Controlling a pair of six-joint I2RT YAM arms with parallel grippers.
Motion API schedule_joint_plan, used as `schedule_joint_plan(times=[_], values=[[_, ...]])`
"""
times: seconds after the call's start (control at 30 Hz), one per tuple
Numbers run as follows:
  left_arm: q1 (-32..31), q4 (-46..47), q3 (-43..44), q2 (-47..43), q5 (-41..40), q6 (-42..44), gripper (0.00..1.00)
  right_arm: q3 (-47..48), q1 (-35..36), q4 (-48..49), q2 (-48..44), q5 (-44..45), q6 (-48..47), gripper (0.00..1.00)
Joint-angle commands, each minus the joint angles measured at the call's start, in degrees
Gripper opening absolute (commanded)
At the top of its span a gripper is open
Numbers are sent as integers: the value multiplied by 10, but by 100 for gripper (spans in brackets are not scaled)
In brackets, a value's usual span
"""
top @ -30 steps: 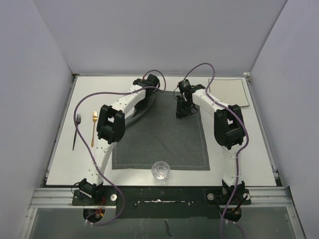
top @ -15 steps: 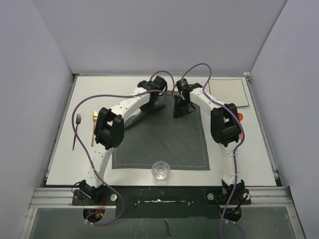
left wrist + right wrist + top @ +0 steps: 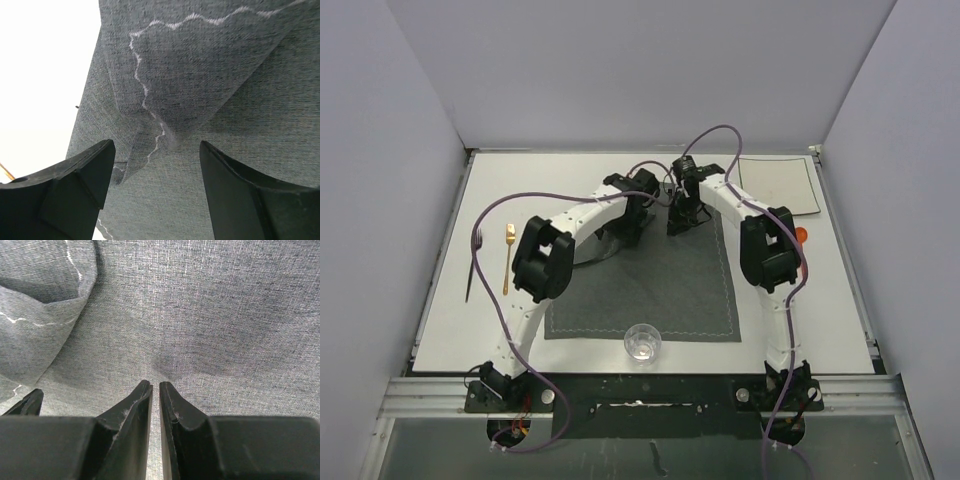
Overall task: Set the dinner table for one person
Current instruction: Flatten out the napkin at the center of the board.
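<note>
The dark grey placemat [image 3: 650,285] lies in the middle of the white dinner table [image 3: 450,330], its far end bunched under both arms. My left gripper [image 3: 633,222] hovers over that far end. In the left wrist view the left gripper [image 3: 155,150] is open above a folded-over corner of the placemat [image 3: 200,65] with white stitching, and nothing sits between its fingers. My right gripper [image 3: 682,222] is just to its right. The right wrist view shows the right gripper [image 3: 155,384] nearly closed, with nothing between its tips.
A black fork [image 3: 472,265] and a gold utensil [image 3: 507,258] lie side by side on the left of the table. A clear glass [image 3: 642,342] stands at the placemat's near edge. A white square plate [image 3: 778,185] sits at the back right, with a small orange thing [image 3: 802,234] beside the right arm.
My left gripper slid right along the placemat's far end and opened, letting go of the cloth. The placemat's far part has bunched and folded. The right gripper shifted slightly left and stayed closed.
</note>
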Motion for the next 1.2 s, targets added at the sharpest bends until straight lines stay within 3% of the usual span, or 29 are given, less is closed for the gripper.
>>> schedule_joint_plan(times=[0.0,0.33,0.6,1.17], values=[[30,30,46,-48,51,8,67,20,-3,-3,2,-3,-5,15],[120,97,67,-50,205,-22,62,-1,-3,0,7,-3,-7,14],[189,265,-58,-93,367,-103,47,-15,-5,7,6,-4,-8,14],[192,303,-80,-63,443,-148,42,-23,-5,10,2,-7,-8,13]])
